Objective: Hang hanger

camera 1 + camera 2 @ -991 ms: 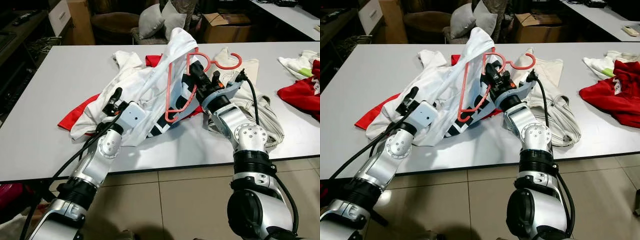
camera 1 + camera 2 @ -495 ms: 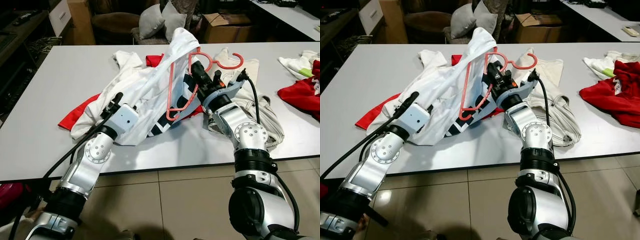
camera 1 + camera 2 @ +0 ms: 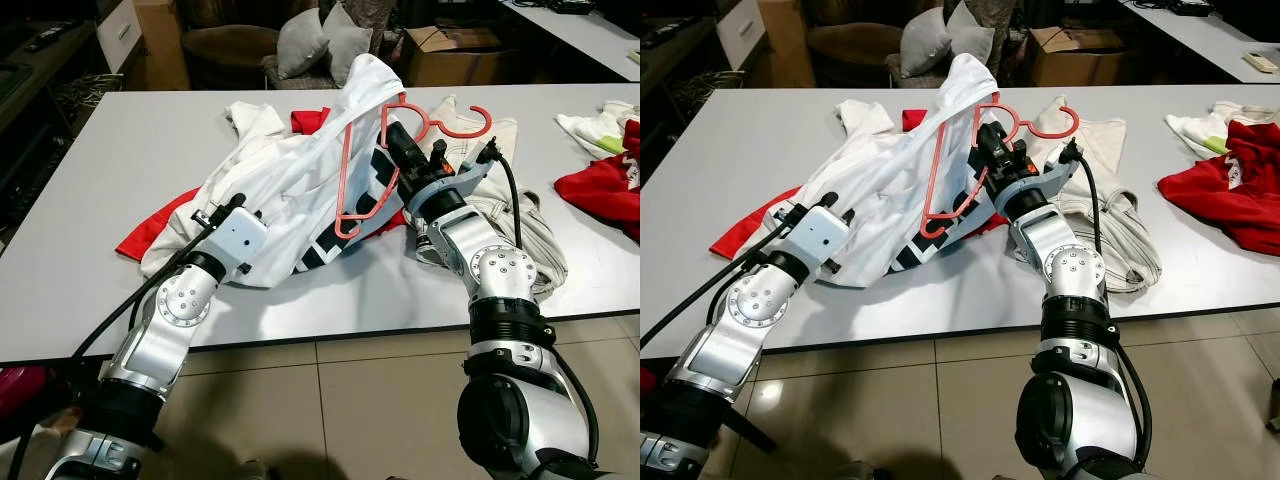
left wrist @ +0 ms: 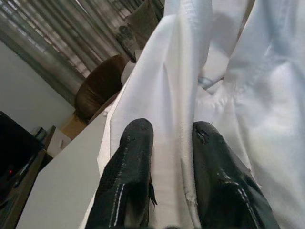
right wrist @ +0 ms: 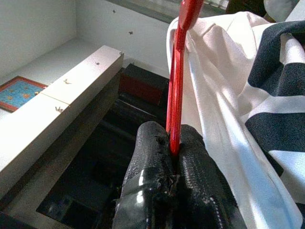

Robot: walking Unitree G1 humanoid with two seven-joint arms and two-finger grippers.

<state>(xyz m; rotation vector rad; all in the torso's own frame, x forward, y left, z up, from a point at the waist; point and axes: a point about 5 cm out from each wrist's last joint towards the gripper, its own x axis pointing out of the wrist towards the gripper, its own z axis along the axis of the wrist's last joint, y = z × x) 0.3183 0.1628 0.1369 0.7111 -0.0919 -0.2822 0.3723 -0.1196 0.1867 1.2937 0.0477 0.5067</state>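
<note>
My left hand (image 4: 164,157) has its fingers open around a fold of the white shirt (image 3: 290,185) lying on the table (image 3: 120,150). My right hand (image 5: 170,145) grips the red hanger (image 3: 372,165), raised inside the shirt.

Both silver arms reach forward over the tabletop (image 3: 90,170). The right hand (image 3: 392,140) is raised, its two black fingers (image 5: 190,157) pinched tight together. The left hand (image 3: 222,207) lies lower, its fingers (image 4: 131,162) slightly parted around white cloth (image 4: 167,119).
</note>
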